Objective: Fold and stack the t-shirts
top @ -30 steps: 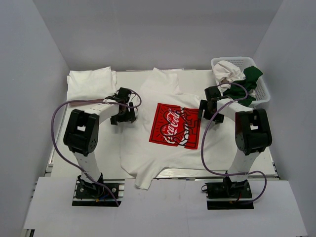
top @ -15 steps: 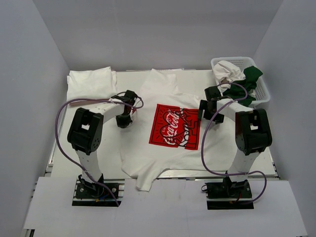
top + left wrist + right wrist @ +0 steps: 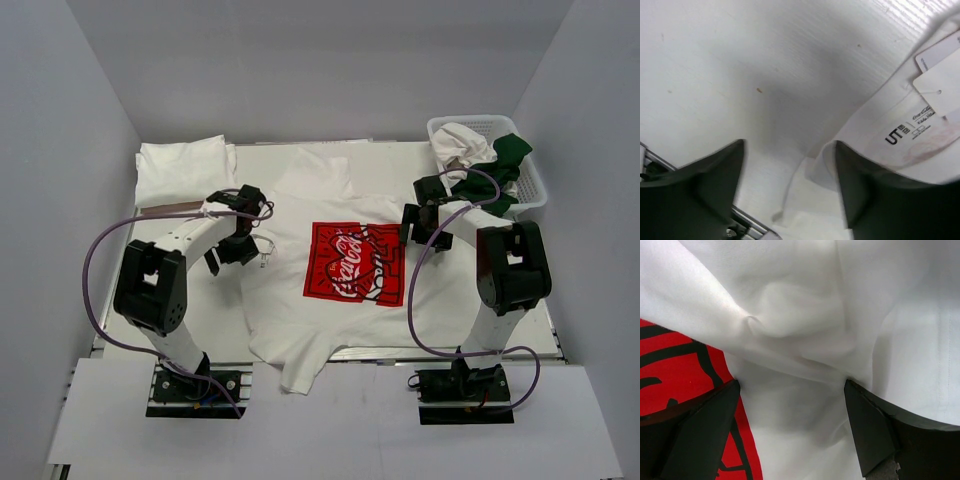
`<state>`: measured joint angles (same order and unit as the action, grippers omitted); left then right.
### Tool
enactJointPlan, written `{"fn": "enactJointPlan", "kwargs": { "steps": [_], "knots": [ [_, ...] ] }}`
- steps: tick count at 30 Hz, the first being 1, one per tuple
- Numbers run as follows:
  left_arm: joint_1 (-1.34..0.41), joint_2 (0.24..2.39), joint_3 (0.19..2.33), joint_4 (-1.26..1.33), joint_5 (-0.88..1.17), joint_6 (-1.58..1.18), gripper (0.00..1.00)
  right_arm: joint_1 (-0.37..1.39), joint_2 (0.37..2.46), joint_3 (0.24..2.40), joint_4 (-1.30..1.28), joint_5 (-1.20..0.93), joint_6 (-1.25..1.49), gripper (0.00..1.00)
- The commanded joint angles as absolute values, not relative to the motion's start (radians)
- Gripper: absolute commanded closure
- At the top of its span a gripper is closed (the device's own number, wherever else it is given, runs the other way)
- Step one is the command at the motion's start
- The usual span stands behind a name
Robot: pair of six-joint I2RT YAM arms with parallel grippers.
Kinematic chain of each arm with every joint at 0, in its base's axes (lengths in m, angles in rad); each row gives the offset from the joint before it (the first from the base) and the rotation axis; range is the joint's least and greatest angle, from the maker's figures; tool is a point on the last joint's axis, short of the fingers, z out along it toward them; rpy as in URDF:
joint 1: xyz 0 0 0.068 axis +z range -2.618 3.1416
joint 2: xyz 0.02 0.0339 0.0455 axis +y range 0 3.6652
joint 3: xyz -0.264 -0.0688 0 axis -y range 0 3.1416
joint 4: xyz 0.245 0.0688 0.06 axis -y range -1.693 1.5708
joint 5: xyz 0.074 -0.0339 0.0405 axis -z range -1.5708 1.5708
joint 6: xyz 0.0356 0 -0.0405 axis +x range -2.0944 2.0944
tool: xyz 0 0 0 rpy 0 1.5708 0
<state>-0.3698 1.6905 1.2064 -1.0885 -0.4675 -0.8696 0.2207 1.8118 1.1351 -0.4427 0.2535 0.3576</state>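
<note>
Beside the Coca-Cola t-shirt point(image 3: 330, 320), my left hand point(image 3: 789, 145) is withdrawing, released, over the surface point(image 3: 715, 60); my right hand point(image 3: 791, 382) is hovering open; folding is not progressing.

Black-and-white arms point(image 3: 188, 238), purple cables point(image 3: 88, 268)

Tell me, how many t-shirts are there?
4: the Coca-Cola shirt spread mid-table, a folded white shirt back left, a white one and a dark green one in the basket. More may be hidden.

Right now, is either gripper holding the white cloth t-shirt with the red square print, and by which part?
Nothing is held: the left gripper and right gripper are both open at the white red-print t-shirt, clamping no cloth.
</note>
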Motion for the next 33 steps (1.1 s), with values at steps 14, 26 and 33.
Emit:
{"fn": "enactJointPlan", "kwargs": {
  "steps": [14,26,33],
  "knots": [
    [-0.394,1.839,1.52,-0.617,-0.056,-0.474,0.0,0.256,1.649,1.177,-0.436,0.21,0.25,0.1],
    [-0.393,2.216,1.815,-0.685,-0.034,-0.399,0.0,0.282,1.822,1.278,-0.362,0.143,0.207,0.1],
    [-0.336,2.35,1.969,-0.811,-0.262,-0.394,0.0,0.299,1.974,1.42,-0.354,0.108,0.186,0.1]
  ]
}}
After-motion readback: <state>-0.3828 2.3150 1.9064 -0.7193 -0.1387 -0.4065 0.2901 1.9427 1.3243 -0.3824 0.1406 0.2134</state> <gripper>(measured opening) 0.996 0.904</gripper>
